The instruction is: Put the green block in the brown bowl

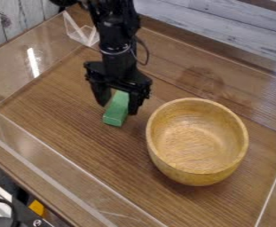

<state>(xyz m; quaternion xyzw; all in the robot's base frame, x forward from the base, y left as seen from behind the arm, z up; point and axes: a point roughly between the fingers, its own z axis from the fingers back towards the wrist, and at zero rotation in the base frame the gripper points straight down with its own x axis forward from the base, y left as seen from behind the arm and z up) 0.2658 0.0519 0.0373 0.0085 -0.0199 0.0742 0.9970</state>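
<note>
Black two-fingered gripper, jaws wide, pointing down over green block.
Arm reaching in from the top edge; fingers either side of the block, contact unclear at this resolution. Block flat on wooden table, beside brown bowl, outside it.

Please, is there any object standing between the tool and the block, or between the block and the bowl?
Nothing visible stands between the tool and the block, nor between the block and the bowl.

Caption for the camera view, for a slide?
Open black pincer over the green block, beside the brown bowl on a wooden table.
</note>
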